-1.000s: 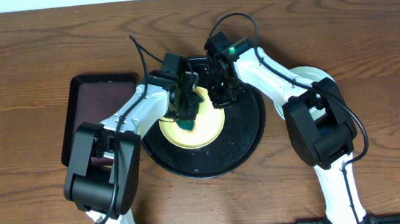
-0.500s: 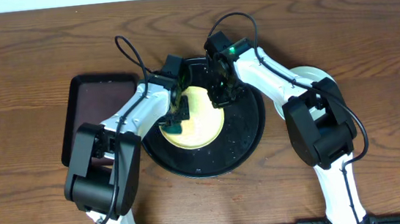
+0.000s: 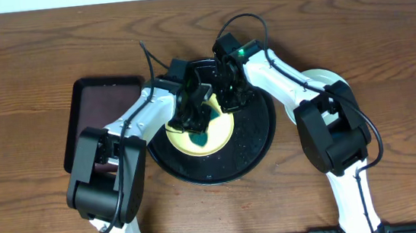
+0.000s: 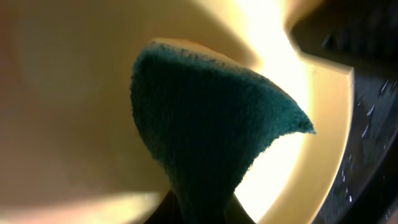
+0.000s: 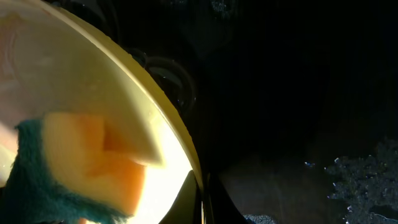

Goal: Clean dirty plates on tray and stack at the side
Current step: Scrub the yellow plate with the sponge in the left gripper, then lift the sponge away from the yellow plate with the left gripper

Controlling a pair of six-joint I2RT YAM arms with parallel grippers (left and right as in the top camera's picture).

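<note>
The pale yellow plate lies in the black tray, tilted up at its far edge. My left gripper is shut on a green-and-yellow sponge and presses its yellow face on the plate's inside. My right gripper is shut on the plate's rim; its fingertips clamp the edge. The sponge also shows in the right wrist view. A pale mint plate lies on the table right of the tray, partly under the right arm.
A small rectangular dark-brown tray lies left of the black tray, partly under the left arm. The black tray's floor is wet with droplets. Bare wooden table surrounds everything.
The left gripper swept the sponge to the plate's left side, then back toward its middle. The right gripper kept its hold on the rim.
</note>
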